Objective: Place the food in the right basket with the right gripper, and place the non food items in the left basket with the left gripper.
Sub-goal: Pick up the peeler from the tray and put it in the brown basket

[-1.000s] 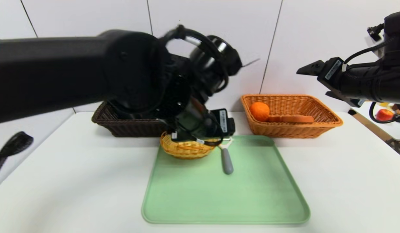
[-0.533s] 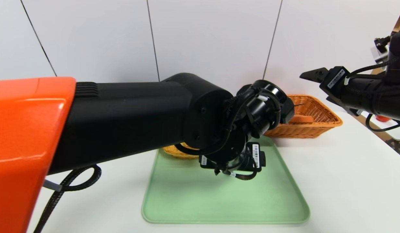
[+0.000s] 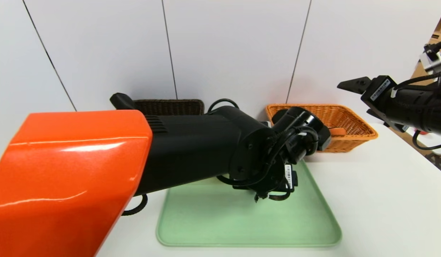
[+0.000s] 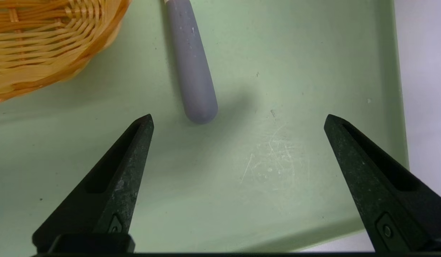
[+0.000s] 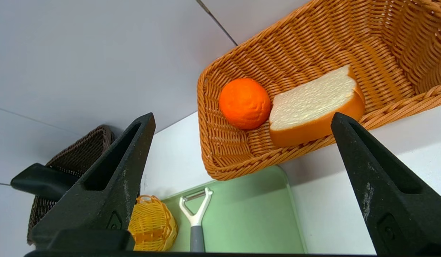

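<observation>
Left gripper (image 4: 238, 121) spread wide, empty, over grey-handled peeler (image 4: 192, 64) lying on green tray (image 4: 295, 160)

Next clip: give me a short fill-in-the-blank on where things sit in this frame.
1. The orange and bread slice lie in the ____ basket.
2. The peeler lies on the green ____.
3. The left gripper, jaws ____, hovers over the tray, near the peeler's handle.
4. Beside the peeler stands a small ____ basket.

Missing words: orange; tray; open; yellow
</observation>
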Controlling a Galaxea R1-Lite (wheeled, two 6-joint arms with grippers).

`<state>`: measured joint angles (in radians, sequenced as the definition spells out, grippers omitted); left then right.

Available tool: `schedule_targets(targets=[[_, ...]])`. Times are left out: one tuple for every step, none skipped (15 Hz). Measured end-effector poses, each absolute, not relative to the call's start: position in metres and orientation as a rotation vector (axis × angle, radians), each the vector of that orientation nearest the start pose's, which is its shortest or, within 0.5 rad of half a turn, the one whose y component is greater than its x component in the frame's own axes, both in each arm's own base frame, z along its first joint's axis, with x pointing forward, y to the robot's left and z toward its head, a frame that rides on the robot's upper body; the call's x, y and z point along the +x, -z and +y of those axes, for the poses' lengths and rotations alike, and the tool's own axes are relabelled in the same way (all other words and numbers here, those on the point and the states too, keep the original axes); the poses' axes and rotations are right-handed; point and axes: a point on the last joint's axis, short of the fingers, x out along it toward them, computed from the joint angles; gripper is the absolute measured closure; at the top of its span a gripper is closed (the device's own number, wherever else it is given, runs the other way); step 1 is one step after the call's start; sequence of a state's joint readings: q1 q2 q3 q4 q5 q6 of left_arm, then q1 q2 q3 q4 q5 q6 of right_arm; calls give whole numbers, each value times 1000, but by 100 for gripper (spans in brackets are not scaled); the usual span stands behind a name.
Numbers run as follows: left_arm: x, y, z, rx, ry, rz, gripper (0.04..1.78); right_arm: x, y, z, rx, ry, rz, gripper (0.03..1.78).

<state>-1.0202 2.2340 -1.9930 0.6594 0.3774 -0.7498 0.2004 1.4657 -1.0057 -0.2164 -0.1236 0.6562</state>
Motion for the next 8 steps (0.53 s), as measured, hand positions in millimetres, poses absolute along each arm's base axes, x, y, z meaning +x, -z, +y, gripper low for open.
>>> schedule_targets(targets=[[237,-186,-369,-108,283,841,13,252,-263,48,615,-3,260,11],[239,-182,-371,-105,263,818,13,250,-263,47,616,-9,261,11],[241,-178,-373,-97,242,800,13,249,-263,46,617,-9,263,11],[242,-173,-375,-88,230,797,13,248,-262,45,618,-8,263,11],[243,-169,-376,-79,224,801,13,247,-262,43,619,-4,261,11],[244,-166,-377,-72,216,800,13,246,-262,42,620,-4,262,11],[245,-163,-378,-63,208,796,13,245,-262,42,620,-10,266,11],[246,-160,-378,-55,196,789,13,244,-261,41,620,-15,269,11]])
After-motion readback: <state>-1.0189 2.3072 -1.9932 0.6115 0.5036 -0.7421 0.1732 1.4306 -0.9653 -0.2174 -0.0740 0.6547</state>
